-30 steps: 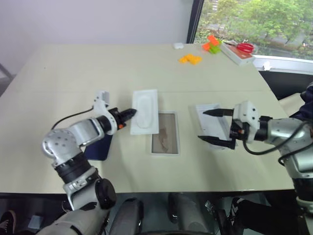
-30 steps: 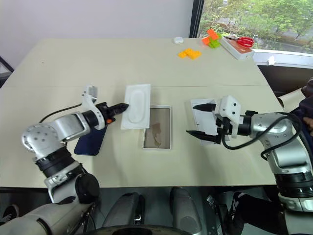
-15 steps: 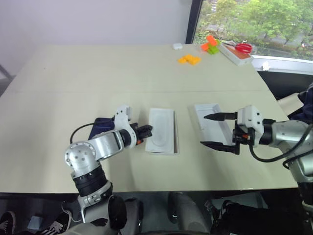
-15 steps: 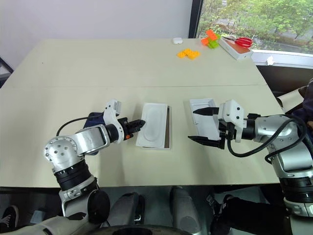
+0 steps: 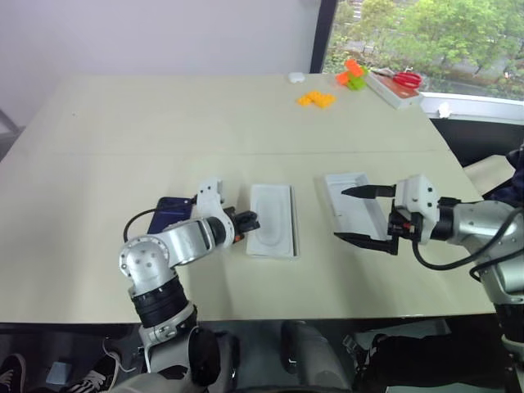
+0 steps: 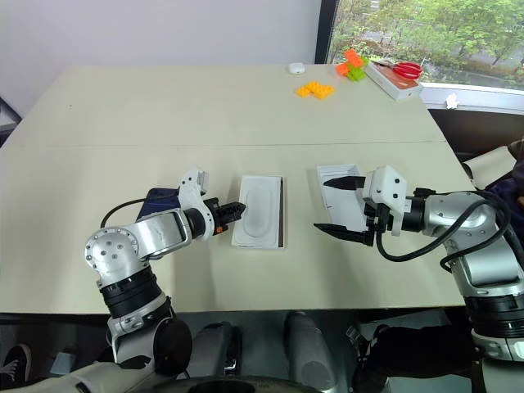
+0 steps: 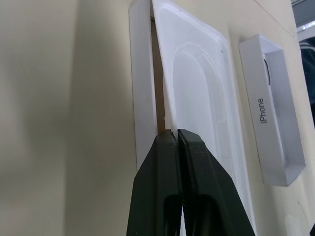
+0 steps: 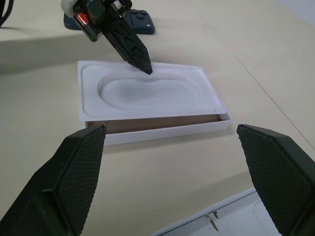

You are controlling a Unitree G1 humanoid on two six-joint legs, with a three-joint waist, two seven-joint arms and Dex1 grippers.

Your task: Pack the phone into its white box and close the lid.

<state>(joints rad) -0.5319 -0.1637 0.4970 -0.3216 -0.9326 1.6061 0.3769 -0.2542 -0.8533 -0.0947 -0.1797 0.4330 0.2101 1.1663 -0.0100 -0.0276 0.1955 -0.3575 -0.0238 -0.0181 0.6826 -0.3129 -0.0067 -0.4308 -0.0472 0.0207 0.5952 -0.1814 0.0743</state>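
Observation:
A flat white insert [image 5: 272,219] with an oval recess lies slightly askew over the white box [image 8: 162,132], whose tan inside shows in a thin gap [image 7: 158,98]. My left gripper [image 5: 252,221] is shut on the insert's left edge, and the thin rim runs into its fingertips [image 7: 170,140]. The dark blue phone [image 5: 170,210] lies flat on the table just left of the box, behind my left forearm. To the right, the lid [image 5: 354,201] rests hollow side up. My right gripper [image 5: 340,214] hovers over the lid's near end, open wide and holding nothing.
Orange blocks [image 5: 318,99], an orange and green piece [image 5: 352,75], a small white item [image 5: 296,78] and a white case with red scissors [image 5: 399,84] sit at the far right. The table's near edge [image 5: 270,315] runs just below the arms.
My left gripper carried the insert to the right and set it down over the open box, covering the tan inside. The right gripper stayed over the lid. The camera view barely shifted.

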